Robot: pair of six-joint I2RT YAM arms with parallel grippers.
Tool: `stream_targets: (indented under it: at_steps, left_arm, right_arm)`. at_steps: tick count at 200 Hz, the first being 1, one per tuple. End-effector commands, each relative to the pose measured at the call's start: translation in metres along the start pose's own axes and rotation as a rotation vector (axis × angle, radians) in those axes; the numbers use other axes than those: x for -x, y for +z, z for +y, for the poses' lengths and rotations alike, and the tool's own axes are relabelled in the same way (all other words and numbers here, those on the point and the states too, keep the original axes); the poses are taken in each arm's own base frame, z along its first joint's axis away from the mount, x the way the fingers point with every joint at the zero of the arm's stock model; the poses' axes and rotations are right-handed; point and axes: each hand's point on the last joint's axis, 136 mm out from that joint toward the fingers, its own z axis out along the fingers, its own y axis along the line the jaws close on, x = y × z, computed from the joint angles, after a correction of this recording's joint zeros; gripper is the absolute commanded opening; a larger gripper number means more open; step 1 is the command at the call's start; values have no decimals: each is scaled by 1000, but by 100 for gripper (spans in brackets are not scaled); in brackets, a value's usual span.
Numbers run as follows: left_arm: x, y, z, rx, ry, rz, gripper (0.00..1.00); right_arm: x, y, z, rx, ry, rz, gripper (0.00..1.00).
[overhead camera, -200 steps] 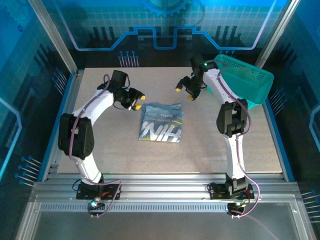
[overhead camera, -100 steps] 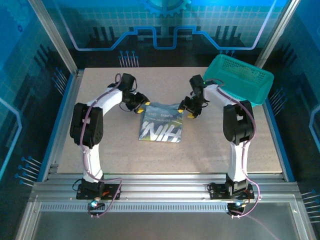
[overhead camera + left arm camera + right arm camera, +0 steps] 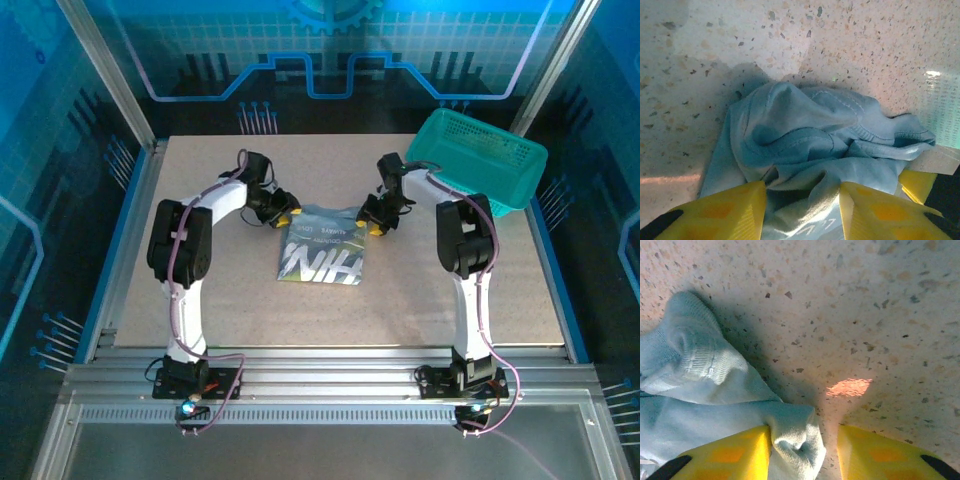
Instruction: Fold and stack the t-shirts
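One pale grey-blue t-shirt lies folded mid-table, white block lettering up. My left gripper is down at its far left corner and my right gripper at its far right corner. In the left wrist view the yellow fingers stand apart, with bunched shirt fabric rising between and beyond them; the left gripper is open. In the right wrist view the right gripper is open too. A folded corner of the shirt lies in the gap against the left finger, with bare table before the other.
A teal mesh basket stands at the table's far right corner, just behind the right arm. The speckled tabletop is bounded by blue and aluminium rails. Both arms arch inward over the far half of the table.
Both grippers came down from above the table to the shirt's far corners. The shirt itself has stayed in place.
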Motion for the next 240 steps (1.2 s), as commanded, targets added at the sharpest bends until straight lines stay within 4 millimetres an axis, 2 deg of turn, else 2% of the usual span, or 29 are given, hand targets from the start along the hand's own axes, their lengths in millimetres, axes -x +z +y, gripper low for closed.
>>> stream_targets:
  at_steps: [1,26,61,83,108,188,212,240]
  left_arm:
    - [3,5,-11,-42,22,16,40]
    - [5,6,-15,-63,23,13,26]
    - [3,-8,-25,-88,26,-10,10]
    - [0,-15,-27,-96,29,-16,0]
    - [-2,-24,-28,-96,31,-27,0]
    - [-13,-55,-29,-111,22,-61,0]
    - [-12,-61,-22,-104,11,-73,0]
    - [-1,-61,-12,-98,-8,-86,0]
  right_arm:
    - [2,3,5,17,9,12,38]
    - [3,2,6,20,8,6,30]
    - [4,-4,12,23,-1,-11,14]
    - [3,-10,17,29,-7,-22,7]
    - [1,-17,21,34,-13,-31,0]
    - [-12,-59,48,51,-46,-77,0]
    - [-9,-61,56,56,-53,-81,0]
    - [3,-53,58,36,-52,-83,0]
